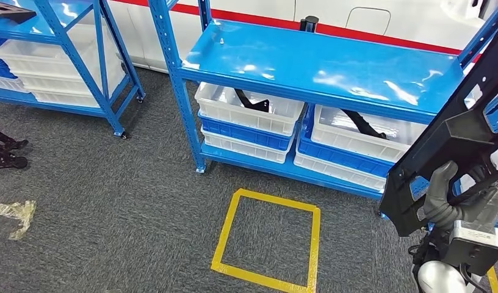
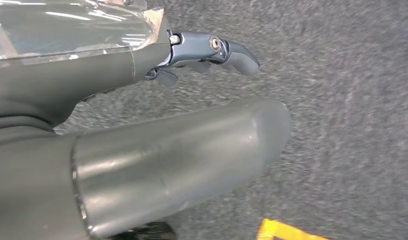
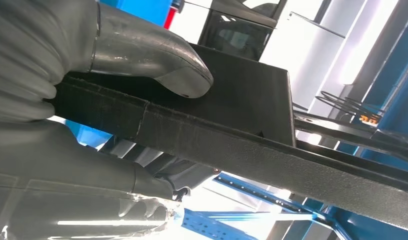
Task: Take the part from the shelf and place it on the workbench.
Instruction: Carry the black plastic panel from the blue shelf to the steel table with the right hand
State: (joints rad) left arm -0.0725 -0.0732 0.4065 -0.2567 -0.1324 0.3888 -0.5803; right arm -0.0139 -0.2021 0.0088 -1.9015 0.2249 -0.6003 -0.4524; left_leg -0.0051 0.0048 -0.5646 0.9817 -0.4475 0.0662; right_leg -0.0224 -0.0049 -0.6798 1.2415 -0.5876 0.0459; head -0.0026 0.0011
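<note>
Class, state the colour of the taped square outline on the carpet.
Yellow; the taped square shows best in the head view.

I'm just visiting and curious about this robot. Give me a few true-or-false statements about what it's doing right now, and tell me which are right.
1. The right hand holds a long black part. True.
2. The left hand also grips the part. False: it holds nothing, hanging over grey carpet.
3. A yellow tape square marks the floor before the blue shelf. True.
4. The white bins under the shelf top are all bare. False: black parts lie in two of them.
</note>
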